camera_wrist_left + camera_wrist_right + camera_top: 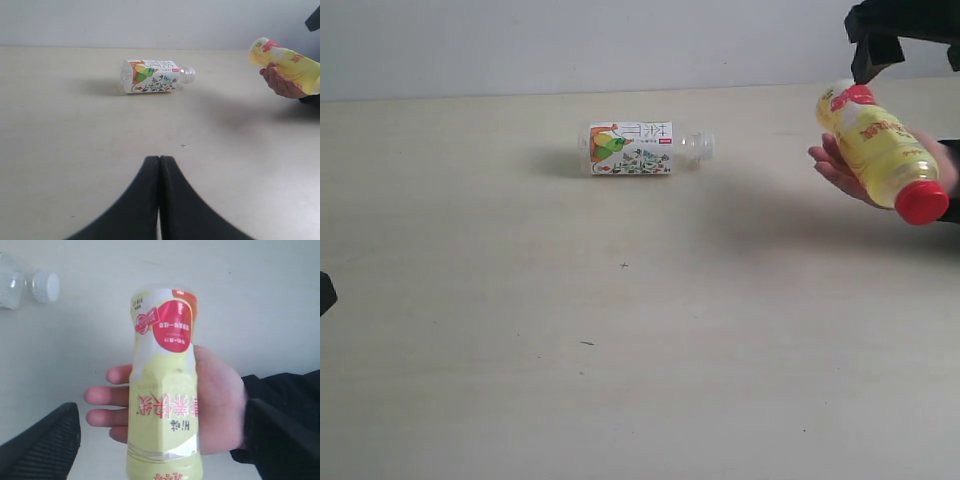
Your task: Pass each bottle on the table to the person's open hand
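Yellow bottle [876, 148] aslant, cap [922, 203] lowest

Cannot see the cap of the yellow bottle [162, 405] in either wrist view; beneath it, person's open hand [217, 400] partly covered; beyond it, fruit-label bottle [44, 286] cropped in the right wrist view.

the yellow bottle [875, 150] has a red cap [921, 203] and red lettering, with a red-and-white patch on its label. the clear bottle [632, 149] wears a white label printed with green and orange fruit. the table [520, 350] is pale beige with tiny dark specks. the hand [832, 165] is light-skinned, its sleeve [280, 410] black; the left gripper [160, 162] is black too.
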